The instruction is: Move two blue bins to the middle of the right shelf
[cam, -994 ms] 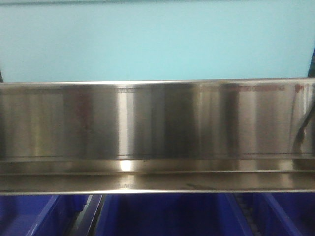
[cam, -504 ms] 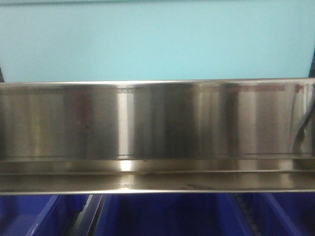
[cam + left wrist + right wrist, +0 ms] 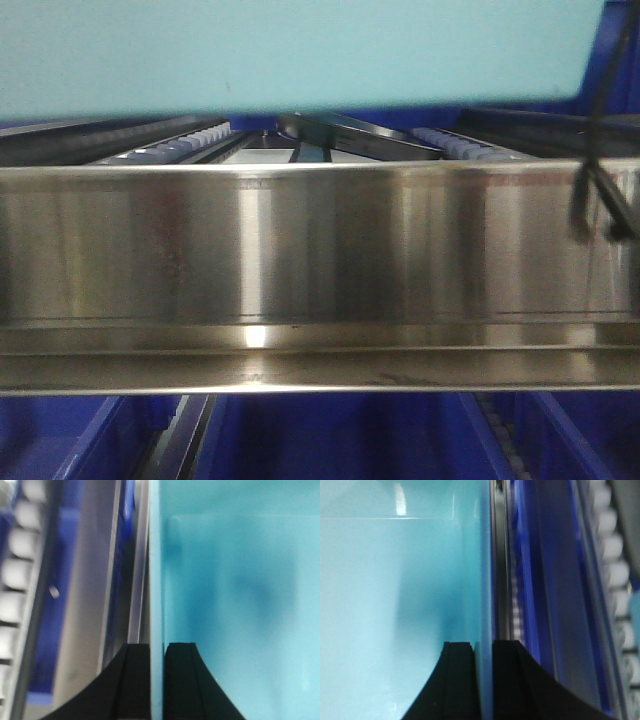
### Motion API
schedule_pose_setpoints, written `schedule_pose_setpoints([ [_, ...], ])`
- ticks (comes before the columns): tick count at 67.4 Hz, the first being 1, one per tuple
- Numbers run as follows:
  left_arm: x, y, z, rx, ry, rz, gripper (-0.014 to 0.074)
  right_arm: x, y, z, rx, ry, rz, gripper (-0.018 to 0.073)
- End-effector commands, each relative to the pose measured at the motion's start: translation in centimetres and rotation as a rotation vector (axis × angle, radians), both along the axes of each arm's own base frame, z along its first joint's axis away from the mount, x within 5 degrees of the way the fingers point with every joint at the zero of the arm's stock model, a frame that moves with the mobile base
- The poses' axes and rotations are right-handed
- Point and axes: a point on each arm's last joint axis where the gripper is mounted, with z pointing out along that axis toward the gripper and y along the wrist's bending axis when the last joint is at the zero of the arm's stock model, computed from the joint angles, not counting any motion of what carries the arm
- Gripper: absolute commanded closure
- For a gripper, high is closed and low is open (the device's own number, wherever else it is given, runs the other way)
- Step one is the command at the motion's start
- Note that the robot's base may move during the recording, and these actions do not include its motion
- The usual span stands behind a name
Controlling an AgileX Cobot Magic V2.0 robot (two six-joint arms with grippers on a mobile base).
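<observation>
A pale sky-blue bin [image 3: 300,55] fills the top of the front view and hangs above the shiny steel front rail [image 3: 320,250] of the shelf. My left gripper [image 3: 157,680] is shut on the bin's left wall [image 3: 156,580]; the bin's inside [image 3: 240,590] fills the right of that view. My right gripper [image 3: 484,680] is shut on the bin's right wall [image 3: 486,580]; the bin's inside [image 3: 395,605] fills the left of that view. Part of another pale-blue thing shows at the right edge of my right gripper's view.
Roller tracks [image 3: 170,148] and a steel bar [image 3: 360,135] lie on the shelf level behind the rail. Royal-blue bins [image 3: 330,440] sit on the level below. More royal-blue bins [image 3: 555,590] and white rollers [image 3: 620,580] flank the held bin. A black cable [image 3: 595,170] hangs at right.
The pale bin has risen: its lower edge was down at the rail's top and now sits well above it, uncovering the roller tracks behind the rail.
</observation>
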Motion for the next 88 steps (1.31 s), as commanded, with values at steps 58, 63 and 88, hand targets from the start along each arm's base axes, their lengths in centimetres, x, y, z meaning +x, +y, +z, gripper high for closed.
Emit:
schedule_pose_setpoints([
  [58, -4.8, -1.3, 12.4, -0.080, -0.465, -0.077, 0.0707, -4.4, -3.5, 10.1, 0.009, -0.387, -0.061, 0.0725],
  [63, -4.8, -1.3, 12.4, -0.070, -0.465, -0.085, 0.0707, -4.4, -3.5, 10.2, 0.011, -0.390, -0.061, 0.0725],
  [88, -4.8, -1.3, 12.4, -0.046, -0.465, -0.106, 0.0707, -4.6, -3.6, 11.1, 0.034, -0.425, -0.060, 0.0725],
])
